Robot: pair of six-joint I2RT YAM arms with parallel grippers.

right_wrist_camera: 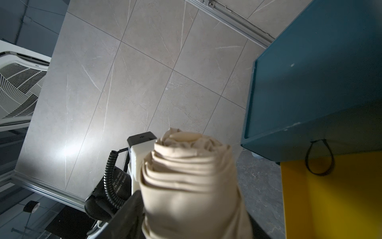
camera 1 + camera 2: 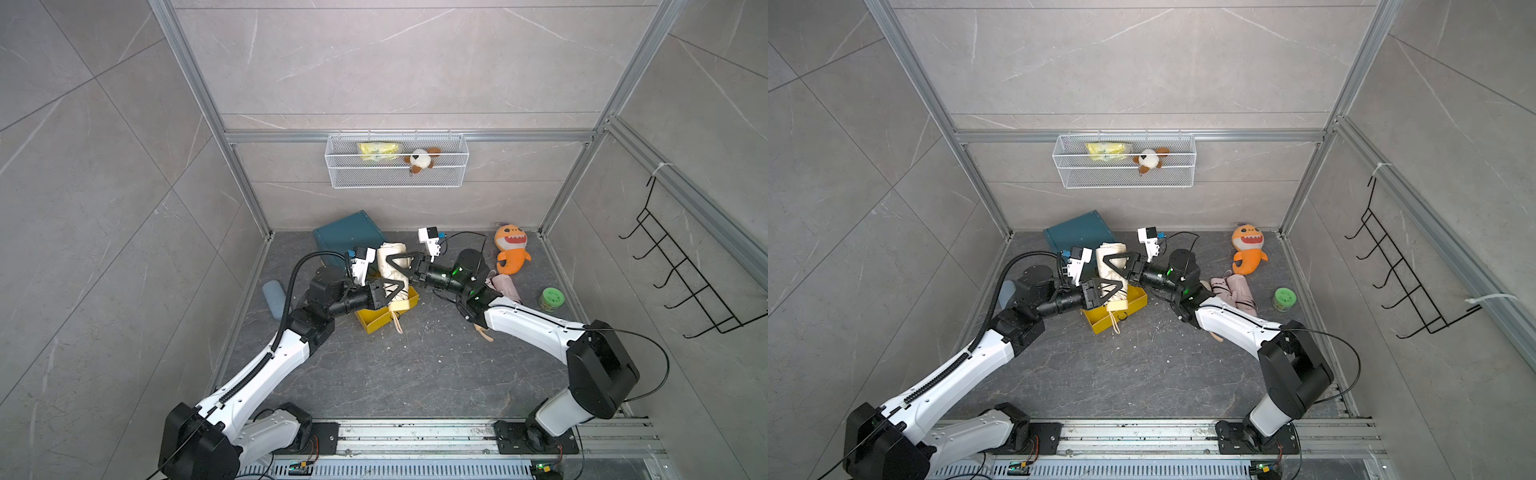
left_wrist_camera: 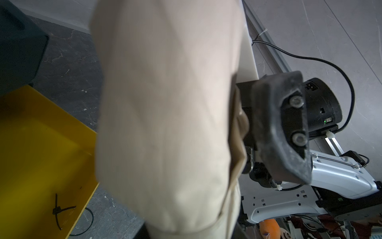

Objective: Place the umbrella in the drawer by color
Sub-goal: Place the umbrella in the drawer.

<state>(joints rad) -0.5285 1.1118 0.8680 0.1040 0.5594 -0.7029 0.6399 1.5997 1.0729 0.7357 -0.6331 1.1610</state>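
Note:
A folded cream umbrella (image 2: 392, 259) (image 2: 1111, 259) hangs tilted above the pulled-out yellow drawer (image 2: 374, 320) (image 2: 1100, 322) of the teal cabinet (image 2: 347, 232). My left gripper (image 2: 399, 293) is shut on its lower part, close to the handle end. My right gripper (image 2: 395, 266) reaches in from the other side with its jaws around the upper part, and they look slack. The cream fabric (image 3: 165, 103) fills the left wrist view, with a right gripper finger (image 3: 285, 128) beside it. In the right wrist view the rolled umbrella end (image 1: 192, 175) sits next to the yellow drawer wall (image 1: 330, 196).
A pink umbrella (image 2: 505, 286) lies under the right arm. A blue-grey umbrella (image 2: 274, 299) lies by the left wall. An orange shark plush (image 2: 511, 249) and a green jar (image 2: 551, 299) are at the right. A wire basket (image 2: 397, 162) hangs on the back wall.

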